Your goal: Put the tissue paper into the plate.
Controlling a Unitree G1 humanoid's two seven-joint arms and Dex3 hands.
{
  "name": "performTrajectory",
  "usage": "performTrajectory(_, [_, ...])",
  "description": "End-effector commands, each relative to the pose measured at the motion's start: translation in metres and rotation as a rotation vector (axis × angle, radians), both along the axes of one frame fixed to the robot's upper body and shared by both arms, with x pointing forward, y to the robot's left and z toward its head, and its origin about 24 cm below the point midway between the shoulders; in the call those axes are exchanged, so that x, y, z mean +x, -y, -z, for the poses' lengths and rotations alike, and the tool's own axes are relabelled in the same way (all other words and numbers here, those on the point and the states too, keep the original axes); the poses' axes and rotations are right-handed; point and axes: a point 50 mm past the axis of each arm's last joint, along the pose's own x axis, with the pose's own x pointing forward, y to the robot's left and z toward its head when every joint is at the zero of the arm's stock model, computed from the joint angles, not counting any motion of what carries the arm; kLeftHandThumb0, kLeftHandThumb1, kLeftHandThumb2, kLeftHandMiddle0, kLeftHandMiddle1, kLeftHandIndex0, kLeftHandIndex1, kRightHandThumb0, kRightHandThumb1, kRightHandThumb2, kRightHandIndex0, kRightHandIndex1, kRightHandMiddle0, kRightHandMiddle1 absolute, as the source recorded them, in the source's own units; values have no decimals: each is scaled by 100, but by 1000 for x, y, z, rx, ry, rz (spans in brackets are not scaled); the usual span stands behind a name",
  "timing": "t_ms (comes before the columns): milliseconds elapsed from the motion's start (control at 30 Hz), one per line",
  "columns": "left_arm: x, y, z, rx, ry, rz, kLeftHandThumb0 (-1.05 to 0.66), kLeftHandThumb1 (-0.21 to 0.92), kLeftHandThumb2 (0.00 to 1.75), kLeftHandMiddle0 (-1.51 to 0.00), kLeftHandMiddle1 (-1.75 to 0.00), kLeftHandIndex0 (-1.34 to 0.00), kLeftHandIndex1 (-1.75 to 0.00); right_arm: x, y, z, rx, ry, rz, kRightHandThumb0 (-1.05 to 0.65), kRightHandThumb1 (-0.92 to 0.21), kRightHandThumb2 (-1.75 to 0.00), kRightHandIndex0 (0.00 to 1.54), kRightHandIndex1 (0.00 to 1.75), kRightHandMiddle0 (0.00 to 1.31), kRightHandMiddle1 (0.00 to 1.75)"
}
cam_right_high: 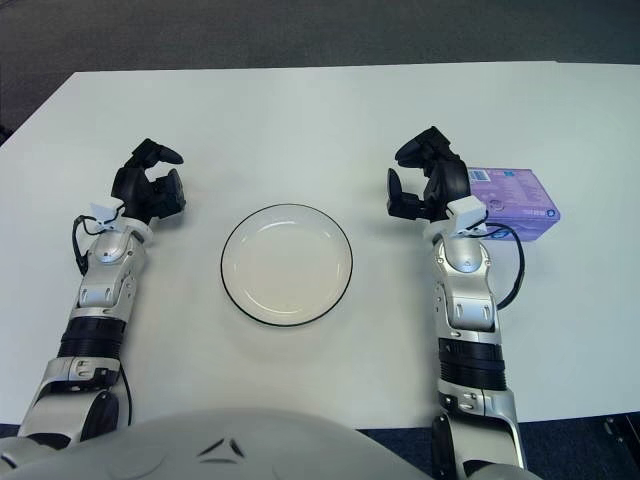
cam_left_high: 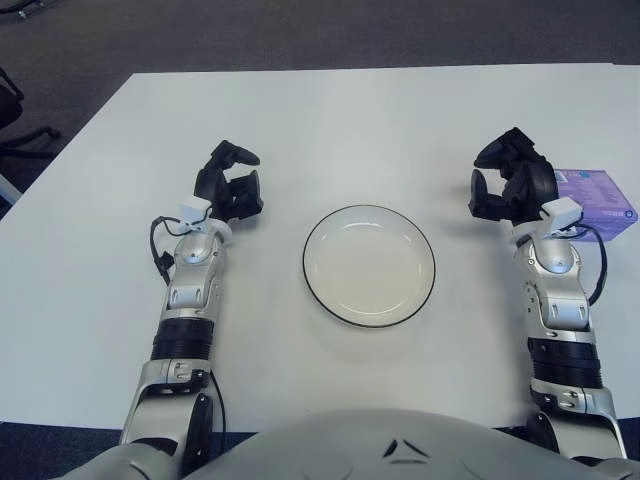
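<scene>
A purple pack of tissue paper (cam_right_high: 513,202) lies on the white table at the right, partly hidden behind my right wrist. My right hand (cam_right_high: 425,182) is just left of the pack, its black fingers spread and holding nothing. A white plate with a dark rim (cam_left_high: 368,219) sits in the middle of the table, with nothing in it. My left hand (cam_left_high: 231,182) shows to the left of the plate, fingers loosely open and holding nothing.
The white table (cam_left_high: 330,120) stretches far beyond the plate. Dark carpet (cam_left_high: 300,30) lies past its far edge. A black cable (cam_left_high: 160,250) loops at my left wrist.
</scene>
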Motion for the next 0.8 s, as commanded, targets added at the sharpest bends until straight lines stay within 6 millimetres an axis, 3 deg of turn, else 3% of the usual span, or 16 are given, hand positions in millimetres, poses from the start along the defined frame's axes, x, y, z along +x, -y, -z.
performTrajectory(0, [-49, 8, 87, -97, -322, -52, -45, 41, 120, -127, -175, -54, -175, -14, -1, -14, -117, 61, 24, 0, -40, -118, 61, 161, 33, 175])
performTrajectory(267, [-49, 8, 87, -96, -321, -45, -44, 43, 118, -127, -175, -53, -175, -18, 0, -26, -216, 119, 36, 0, -42, -115, 60, 159, 32, 175])
performTrajectory(367, [-49, 8, 87, -92, -319, -48, -44, 43, 117, -127, -175, -52, -175, -23, 9, -32, -338, 140, 55, 0, -45, -111, 58, 159, 31, 175])
performTrajectory(433, [-48, 8, 87, -90, -320, -50, -44, 43, 117, -127, -175, -52, -175, -25, 14, -33, -396, 138, 58, 0, -49, -107, 55, 159, 28, 174])
performTrajectory(567, [-48, 8, 87, -91, -322, -52, -44, 43, 117, -127, -175, -52, -175, -27, 25, -32, -514, 126, 55, -1, -70, -75, 46, 156, 22, 166])
performTrajectory(667, [-47, 8, 87, -97, -321, -49, -45, 42, 119, -128, -175, -53, -175, -25, 33, -34, -622, 122, 43, -48, -68, -67, 31, 143, 8, 148])
performTrajectory(767, [-47, 8, 86, -99, -320, -48, -45, 40, 121, -128, -175, -55, -175, -24, 37, -38, -725, 117, 11, -73, -77, -53, 24, 133, 2, 135])
